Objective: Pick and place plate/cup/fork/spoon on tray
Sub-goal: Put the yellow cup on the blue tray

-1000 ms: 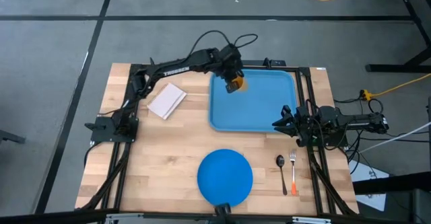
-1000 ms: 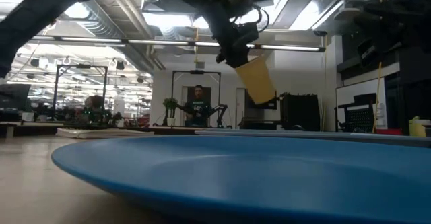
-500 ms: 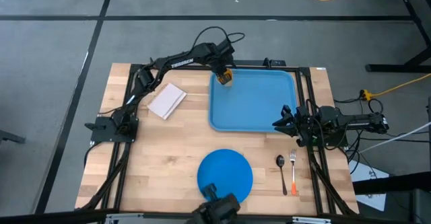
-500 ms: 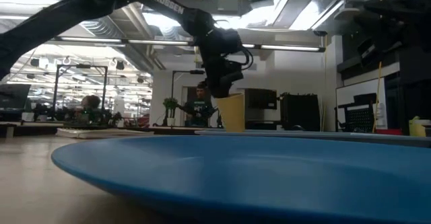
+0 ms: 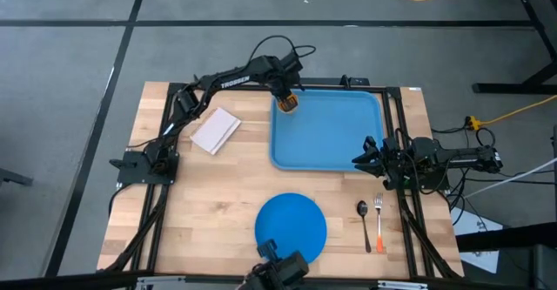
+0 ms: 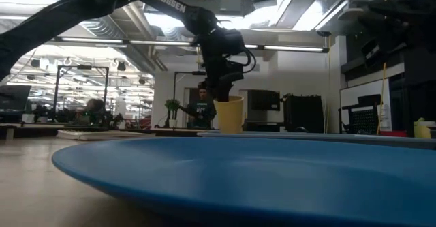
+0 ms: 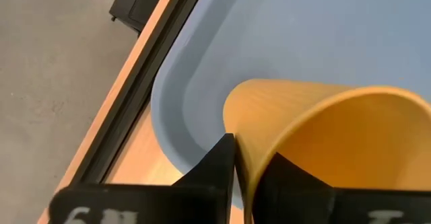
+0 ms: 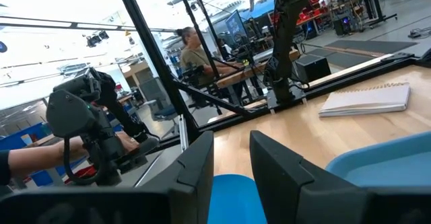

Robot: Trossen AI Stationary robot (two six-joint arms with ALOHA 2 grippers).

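Observation:
My left gripper (image 5: 285, 95) is just opening on the yellow-orange cup (image 5: 288, 104) over the far left corner of the light-blue tray (image 5: 348, 142). In the low view the cup (image 6: 229, 114) stands upright with its base down at tray level. The round blue plate (image 5: 291, 226) lies flat near the table's near edge. The dark spoon (image 5: 363, 220) and the orange-handled fork (image 5: 379, 222) lie side by side to its right. My right gripper (image 5: 362, 158) waits open and empty at the tray's right near corner. My left gripper straddles the cup's wall at its rim (image 7: 240, 150), one finger (image 7: 217, 162) outside the cup and the other (image 7: 286, 175) inside it. The fingers come from above, pointing down. The cup stands upright below them, its mouth up; whether its base touches the tray does not show.
A white notebook (image 5: 215, 130) lies on the table left of the tray. A dark device (image 5: 278, 273) stands at the near edge by the plate. People sit at benches in the room beyond (image 8: 192, 52). Bare wood lies left of the plate.
My left gripper has carried the cup toward the tray's far left corner and down. The cup, tilted and high above the tray a second ago, now stands upright at tray level. The gripper is starting to open on it.

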